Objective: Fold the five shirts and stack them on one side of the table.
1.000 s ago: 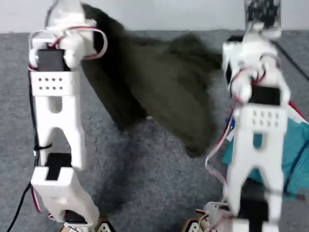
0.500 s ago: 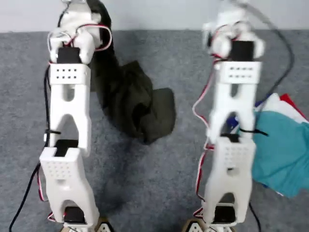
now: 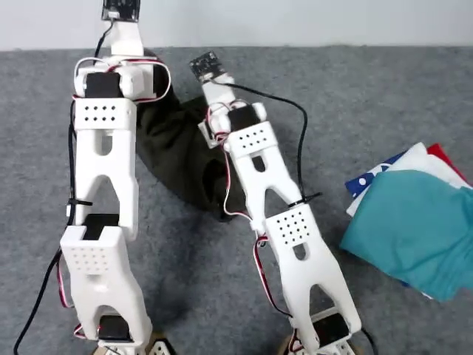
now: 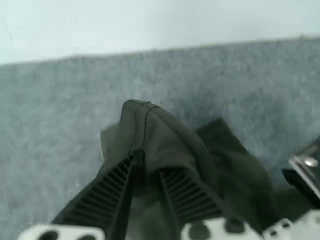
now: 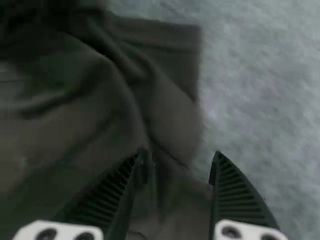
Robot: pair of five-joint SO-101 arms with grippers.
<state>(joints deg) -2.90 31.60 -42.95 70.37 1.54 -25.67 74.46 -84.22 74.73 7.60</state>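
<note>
Olive shirt (image 3: 174,148) pinched in left gripper (image 4: 147,165); right gripper (image 5: 180,159) gapes at its edge.

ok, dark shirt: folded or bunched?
Bunched. The dark shirt lies in a crumpled heap, with no flat folds. One part is pinched in the left gripper, and the right gripper is open over it.

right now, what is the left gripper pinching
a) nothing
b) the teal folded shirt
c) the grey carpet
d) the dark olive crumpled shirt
d: the left wrist view shows the left gripper shut on a raised fold of the dark olive crumpled shirt.
</note>
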